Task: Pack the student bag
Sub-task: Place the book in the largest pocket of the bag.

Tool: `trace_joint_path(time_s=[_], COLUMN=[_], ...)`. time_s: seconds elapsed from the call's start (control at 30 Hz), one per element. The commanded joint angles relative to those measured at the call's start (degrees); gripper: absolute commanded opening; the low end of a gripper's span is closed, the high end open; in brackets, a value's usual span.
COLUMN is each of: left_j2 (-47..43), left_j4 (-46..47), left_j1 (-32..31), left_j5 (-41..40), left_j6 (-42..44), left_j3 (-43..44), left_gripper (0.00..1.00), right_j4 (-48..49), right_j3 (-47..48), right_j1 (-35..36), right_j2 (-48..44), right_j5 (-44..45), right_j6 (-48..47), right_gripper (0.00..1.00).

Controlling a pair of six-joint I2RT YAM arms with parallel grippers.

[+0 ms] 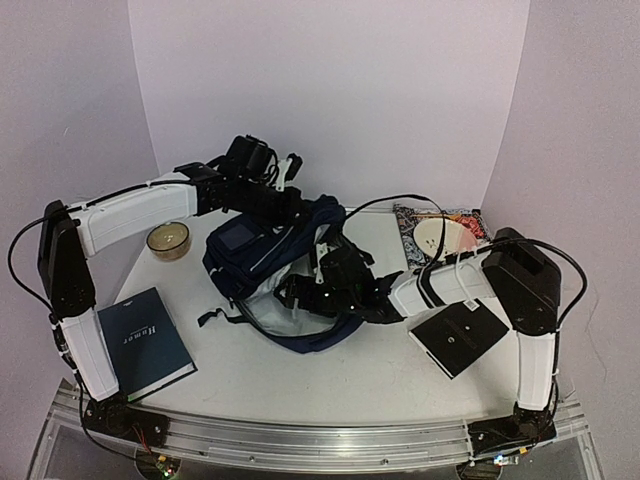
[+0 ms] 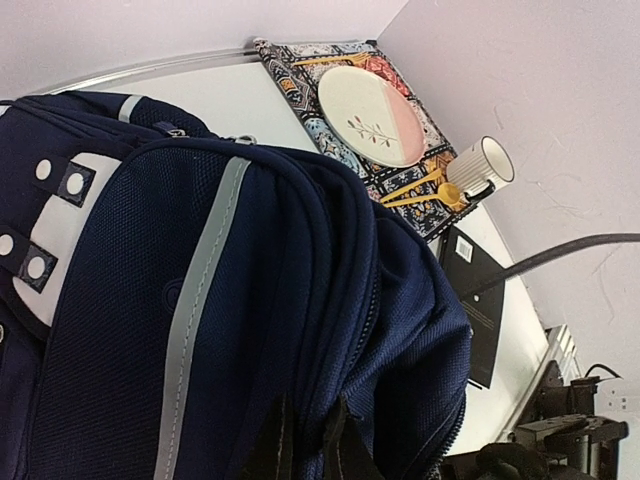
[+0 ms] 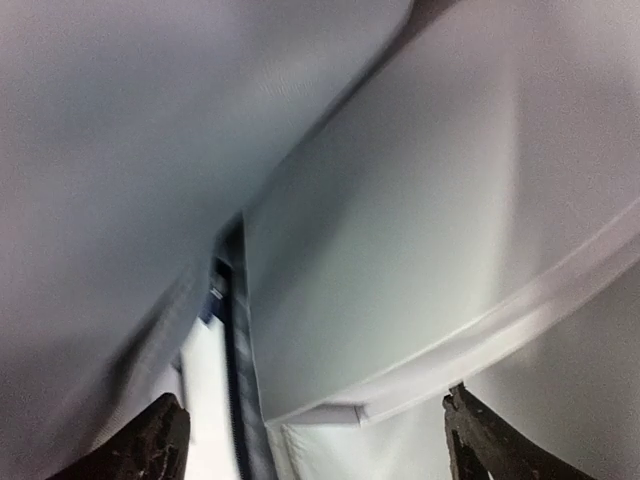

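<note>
Student bag [image 1: 236,247]: lies in the middle of the table [image 1: 350,385], navy with grey stripe trim, its mouth gaping toward the near edge and pale grey lining showing inside. Loose black straps trail off its near-left side.

Left gripper [image 2: 308,442]: at the far, top end of the bag, reached over from the left. Fingers [image 2: 341,455] pinched tight together on a fold of navy fabric next to the zip; only their tips show at the bottom of the wrist view.

Right gripper [image 3: 312,402]: down inside the bag's mouth, arm coming in from the right edge. Fingers spread wide, one at each lower corner of the wrist view, with nothing gripped between them. Only grey lining and a dark seam lie ahead, and the view is blurred.

Other items:
- Dark hardcover book [image 1: 150,340] flat at the near-left corner, pale lettering on its cover, partly under the left arm.
- Small round brown bowl [image 1: 168,240] by the left edge, just beside the bag's far-left side, not touching.
- Patterned placemat [image 2: 295,75] at the far-right corner, carrying a cream-and-pink plate [image 2: 370,115]. Yellow cutlery [image 2: 420,186] lies on the mat beside the plate. A white ribbed mug [image 2: 482,168] stands upright at the mat's edge.
- Flat black square [image 1: 460,338] near the right edge, just below the right arm.
</note>
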Motion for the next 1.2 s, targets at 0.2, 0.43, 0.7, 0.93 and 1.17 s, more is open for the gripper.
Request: trace_joint_path(time_s=[0.2, 0.43, 0.7, 0.93, 1.17], left_j2=[-2.29, 0.54, 0.28, 0.81, -1.6], left_j4=[5.91, 7.04, 8.46, 10.36, 10.65], left_j1=[0.63, 0.62, 0.62, 0.79, 0.8], left_j5=[-4.04, -2.57, -3.81, -4.59, -7.11], left_j6=[2.1, 1.59, -0.07, -1.31, -2.41], left_j3=[-2.56, -6.12, -9.29, -11.22, -14.4], left_gripper=[0.0, 0.12, 0.41, 0.43, 0.58], right_j4=[-7.61, -8.59, -11.82, -12.7, -10.94], right_j3=[-3.12, -11.38, -18.95, -19.69, -20.85], right_j1=[0.71, 0.72, 0.72, 0.69, 0.7], right_j2=[-9.74, -20.3, -29.98, -29.12, -31.87], right_j5=[0.27, 4.68, 6.17, 3.86, 9.38], right_j6=[-14.85, -17.53, -19.64, -19.17, -19.05], right_gripper=[0.97, 0.98, 0.98, 0.98, 0.98])
